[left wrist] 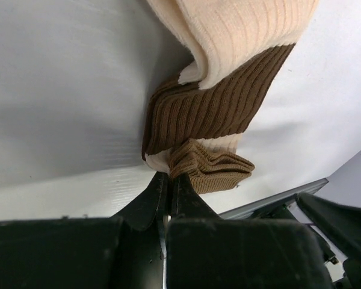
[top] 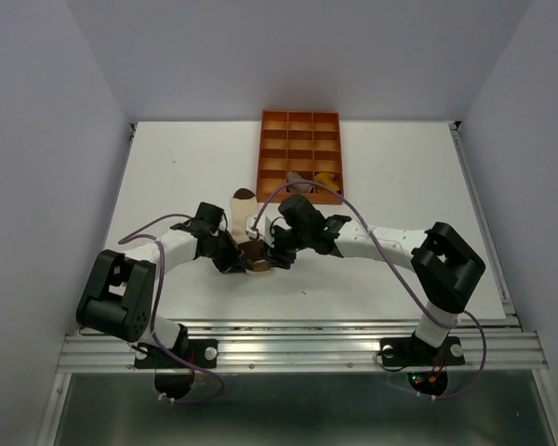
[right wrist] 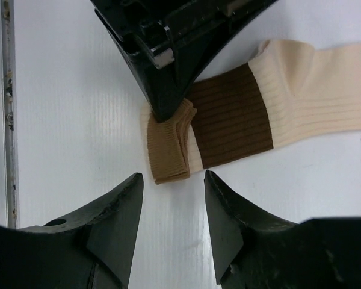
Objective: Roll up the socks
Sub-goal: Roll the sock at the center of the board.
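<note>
L gripper (left wrist: 168, 180) pinched shut on cream sock's (right wrist: 307, 90) folded tan cuff (right wrist: 168, 150); R gripper (right wrist: 171, 211) jaws apart w/ nothing in em, just beside that cuff.

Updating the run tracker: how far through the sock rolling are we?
Done, apparently: yellow sock and taupe sock sit bundled in the tray. In hand: left fingers pinch the folded tan cuff of the cream sock; right fingers open beside it. Left: the rest lies flat, unrolled.
</note>
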